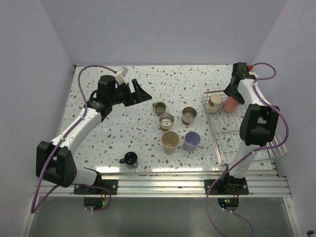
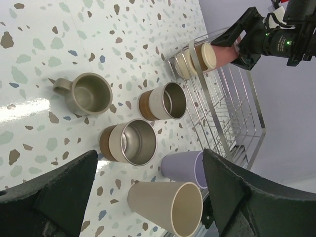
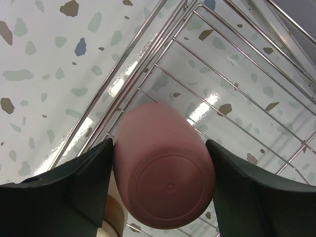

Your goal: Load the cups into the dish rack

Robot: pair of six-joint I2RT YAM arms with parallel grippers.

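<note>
While the right claw [image 3: 163, 195] squeezes it, the pink cup [image 3: 160, 143] is at the far corner of the wire dish rack [image 1: 220, 144], right beside a tan cup [image 1: 214, 103]. It is smooth, with a round flat bottom. The left claw [image 1: 142, 94] is wide open above the table [image 1: 123, 133].

This is a robotics lab test cell rather than a lived-in kitchen. Plain pale lavender walls [image 1: 163, 29] box in a white speckled terrazzo-pattern tabletop [image 1: 123, 138] on the left, far and right. Two white-and-black robot arms [image 1: 74, 131] are bolted to ribbed aluminium rails [image 1: 163, 183] at the near edge, trailing purple cables [image 1: 98, 66]. A silvery wire dish rack [image 1: 224, 143] and small cups [image 1: 170, 140] serve as kitchen props.
</note>
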